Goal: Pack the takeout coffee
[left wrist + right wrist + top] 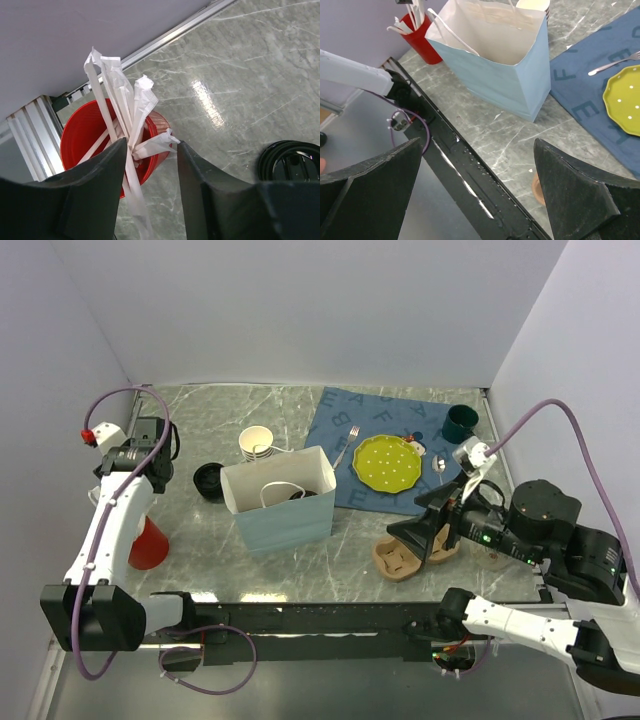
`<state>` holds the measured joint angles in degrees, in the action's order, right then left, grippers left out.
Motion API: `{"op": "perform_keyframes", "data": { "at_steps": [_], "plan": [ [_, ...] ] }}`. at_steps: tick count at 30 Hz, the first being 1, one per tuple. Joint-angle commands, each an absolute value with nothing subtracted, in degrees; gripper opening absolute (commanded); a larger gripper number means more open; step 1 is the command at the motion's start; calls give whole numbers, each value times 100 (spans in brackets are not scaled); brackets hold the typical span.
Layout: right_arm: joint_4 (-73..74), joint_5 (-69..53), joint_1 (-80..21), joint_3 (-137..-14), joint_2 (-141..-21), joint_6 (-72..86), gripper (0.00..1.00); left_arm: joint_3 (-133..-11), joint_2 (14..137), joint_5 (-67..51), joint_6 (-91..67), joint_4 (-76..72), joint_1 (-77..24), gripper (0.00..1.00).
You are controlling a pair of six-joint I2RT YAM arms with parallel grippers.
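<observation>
Your coffee seems to be the dark round shape low inside the blue bag at mid-table, so the cup looks packed, though that's a judgement. At the far left, your left gripper sits half open astride the wrapped straws in the red cup; you cannot tell whether it pinches one. Your right gripper hangs wide open and empty, near right.

The top view looks down from above and behind the arms over the grey marbled worktop. The left wrist view peers close past its dark fingers at a red plastic cup of wrapped straws. The right wrist view, farther back, shares that cup and a pale blue paper bag with the top.
</observation>
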<state>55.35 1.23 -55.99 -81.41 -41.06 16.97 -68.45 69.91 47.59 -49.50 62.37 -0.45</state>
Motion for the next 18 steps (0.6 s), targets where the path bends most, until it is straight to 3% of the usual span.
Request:
{"op": "perform_keyframes", "data": {
  "at_steps": [1,9,18],
  "plan": [
    [5484,220,-5572,-8227,-4315,1477,100,-6785,6943,4852,-4755,5854,104,47],
    [5370,176,-5563,-8156,-4386,1389,100,-7206,7031,5019,-4448,5985,132,13],
    [5467,422,-5563,-8490,-4641,985,100,-8103,6979,4553,-4201,6582,123,2]
  ]
}}
